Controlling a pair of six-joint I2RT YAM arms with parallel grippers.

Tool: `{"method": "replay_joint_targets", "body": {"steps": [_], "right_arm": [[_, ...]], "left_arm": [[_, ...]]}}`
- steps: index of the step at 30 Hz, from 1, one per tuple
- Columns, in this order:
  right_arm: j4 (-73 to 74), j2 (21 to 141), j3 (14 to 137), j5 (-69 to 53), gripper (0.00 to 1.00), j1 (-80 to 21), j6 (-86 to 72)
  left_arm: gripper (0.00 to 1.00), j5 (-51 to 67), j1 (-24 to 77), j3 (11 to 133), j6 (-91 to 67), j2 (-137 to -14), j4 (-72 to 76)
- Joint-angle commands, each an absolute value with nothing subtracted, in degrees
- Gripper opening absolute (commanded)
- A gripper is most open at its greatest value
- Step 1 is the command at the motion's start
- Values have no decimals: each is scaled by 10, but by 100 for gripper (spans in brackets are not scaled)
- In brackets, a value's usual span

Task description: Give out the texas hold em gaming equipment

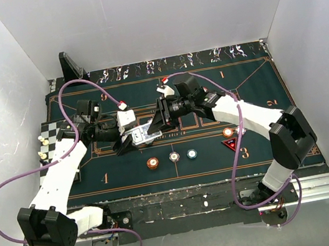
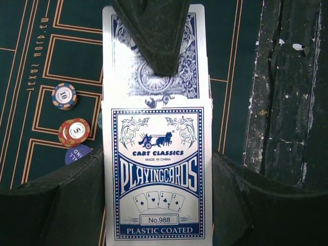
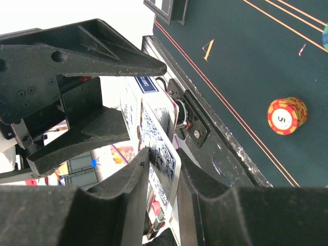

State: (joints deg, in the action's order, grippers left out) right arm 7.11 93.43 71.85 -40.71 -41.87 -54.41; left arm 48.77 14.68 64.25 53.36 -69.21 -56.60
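My left gripper is shut on a blue-and-white playing card box, held above the middle of the green mat. Blue-backed playing cards stick out of the box's open end. My right gripper is shut on these cards, one finger on each face. On the mat in front lie an orange chip, a white chip and a teal chip. Another orange chip and a red triangular marker lie to the right.
A black-and-white chequered board lies at the left edge of the mat. A black stand is at the back left. White walls enclose the table on three sides. A blue disc shows beside two chips in the left wrist view.
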Motion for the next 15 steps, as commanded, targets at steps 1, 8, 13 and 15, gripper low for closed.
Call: {"method": "replay_joint_targets", "body": {"steps": [1,8,13,15], "right_arm": [[64,897,698,-410,31,-403,-537],[57,874,669,-412,29,-388,-540],[70,859,665,-415,29,-375,-534],[76,849,664,-415,27,-367,-532]], "left_arm": [[3,504,143,669,538,-688,-561],[2,504,143,670,535,-684,-562],[2,504,143,670,536,-685,-564],[2,504,144,669,535,-685,-563]]}}
